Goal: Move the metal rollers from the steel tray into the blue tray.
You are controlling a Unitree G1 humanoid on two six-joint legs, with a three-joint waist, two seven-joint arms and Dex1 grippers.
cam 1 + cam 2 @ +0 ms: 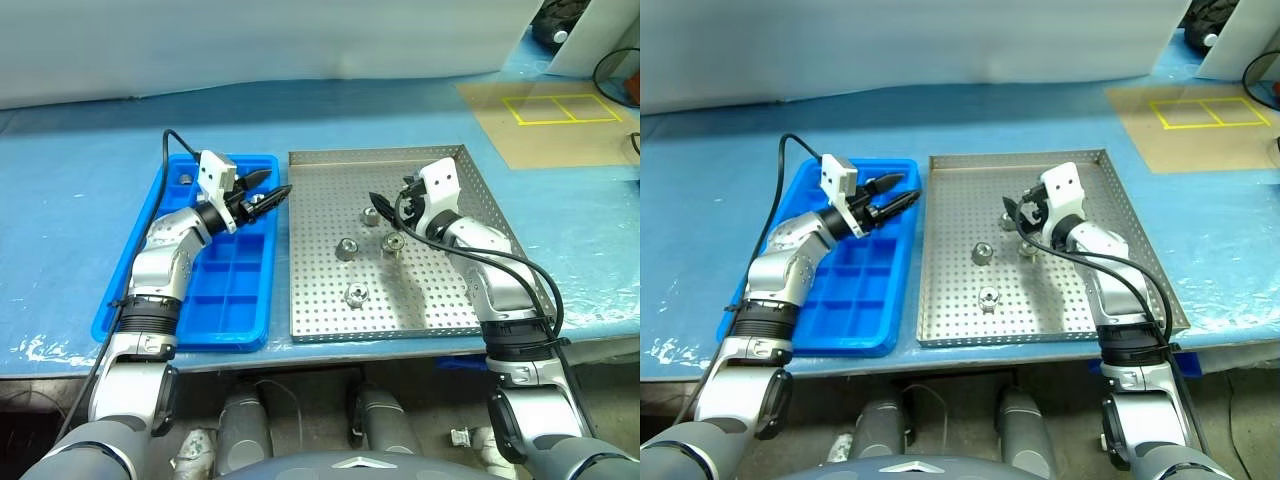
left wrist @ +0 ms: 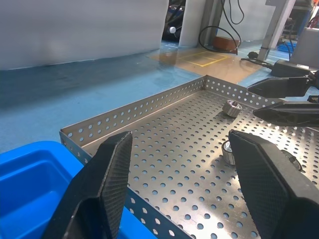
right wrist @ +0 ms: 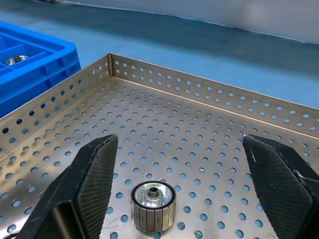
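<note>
Metal rollers lie loose on the steel tray (image 1: 440, 310): nearest one (image 1: 354, 294), then one (image 1: 346, 249), one (image 1: 393, 242) partly behind the right arm's cable, and one (image 1: 370, 214) below the gaping, empty fingers of the right gripper (image 3: 189, 191). Left gripper (image 1: 268, 190), fingers apart and empty, hovers over the blue tray (image 1: 245, 300), whose far corner compartment holds a roller (image 1: 185, 179), half hidden.

A pale blue plastic sheet (image 1: 80, 250), glossy and wrinkled along the front edge, covers the long flat worktop. At the worktop's far right corner lies a tan cardboard-coloured mat (image 1: 560, 125) marked with a yellow taped rectangle (image 1: 560, 108) split into two boxes, with black cables (image 1: 615, 70) and a white upright panel (image 1: 590, 40) just beyond it. Behind the far edge stands a plain pale grey wall (image 1: 250, 40), evenly lit.
</note>
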